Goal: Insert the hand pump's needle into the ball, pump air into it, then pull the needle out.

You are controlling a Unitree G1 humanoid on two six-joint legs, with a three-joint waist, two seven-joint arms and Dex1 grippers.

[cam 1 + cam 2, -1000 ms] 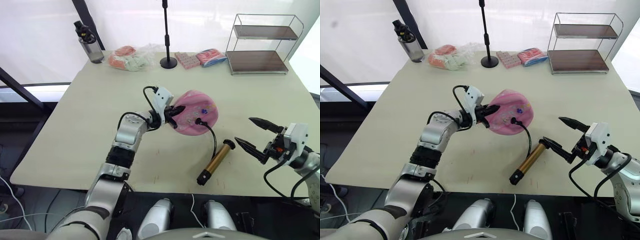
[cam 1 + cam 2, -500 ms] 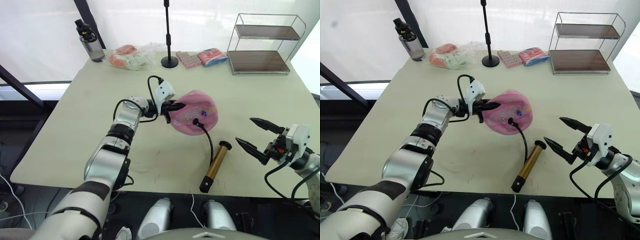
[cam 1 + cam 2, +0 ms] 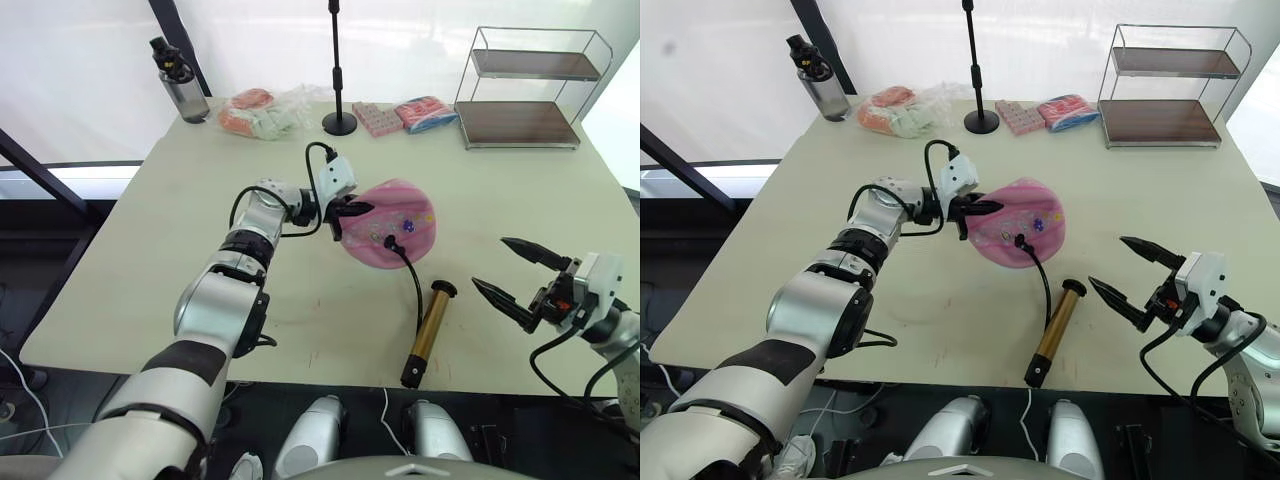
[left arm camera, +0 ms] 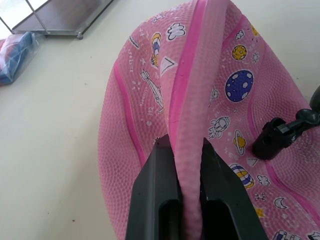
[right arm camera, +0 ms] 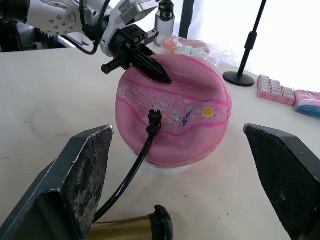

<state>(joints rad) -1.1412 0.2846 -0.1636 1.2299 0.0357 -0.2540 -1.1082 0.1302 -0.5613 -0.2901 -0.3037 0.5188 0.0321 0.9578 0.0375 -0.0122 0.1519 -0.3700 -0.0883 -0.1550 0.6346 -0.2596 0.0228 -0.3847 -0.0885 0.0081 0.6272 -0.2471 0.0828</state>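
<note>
Left gripper (image 4: 184,165): clamped on a raised fold of ball (image 3: 393,235), mid-tabletop | needle (image 5: 154,120) fitting seated in ball | hand pump (image 3: 428,331) lying toward front edge | right gripper (image 3: 518,272): spread wide, empty, near front-right corner.

Silver arms, black fingers, white wrist blocks.
My left arm (image 3: 235,290) is glossy silver-grey with ribbed black joint bands, and black cables loop over a white wrist module. My left gripper (image 3: 352,214) has two tapered black fingers. My right gripper (image 3: 524,272) has pointed black fingers with textured pads (image 5: 80,175), a white wrist block and black cabling.
</note>
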